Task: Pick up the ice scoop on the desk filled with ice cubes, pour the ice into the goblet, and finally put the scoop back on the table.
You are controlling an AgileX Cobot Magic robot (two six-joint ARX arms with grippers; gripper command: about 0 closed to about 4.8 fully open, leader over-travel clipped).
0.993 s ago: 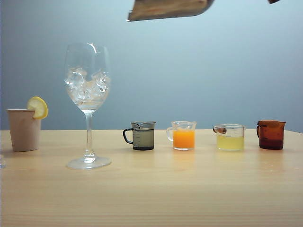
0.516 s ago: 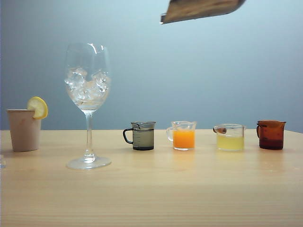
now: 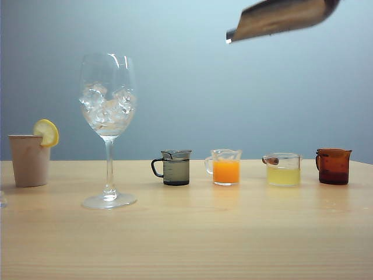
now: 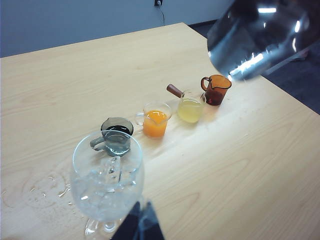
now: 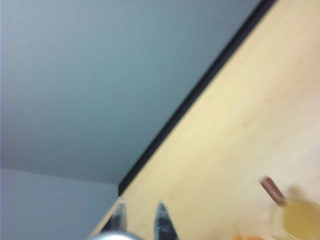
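The goblet (image 3: 108, 76) stands on the left of the desk (image 3: 192, 233) with ice cubes (image 3: 107, 106) piled in its bowl. High at the upper right of the exterior view, well clear of the goblet, the ice scoop (image 3: 281, 17) hangs in the air with its mouth tipped slightly down toward the left. The left wrist view shows the goblet (image 4: 107, 175), its ice cubes (image 4: 111, 169) and the scoop's shiny outside (image 4: 260, 40). My right gripper (image 5: 140, 202) is shut on the scoop's silver handle (image 5: 117, 236). High above the desk, my left gripper (image 4: 142, 204) is shut and holds nothing.
A beige cup with a lemon slice (image 3: 29, 160) stands at the far left. Right of the goblet is a row of small jugs: grey (image 3: 175, 168), orange (image 3: 226, 168), yellow (image 3: 284, 170) and brown (image 3: 333, 166). Water drops (image 4: 45, 185) lie on the wood near the goblet.
The scoop has travelled to the right, away from the goblet, sunk a little and tipped its mouth lower. The goblet and jugs have not moved.
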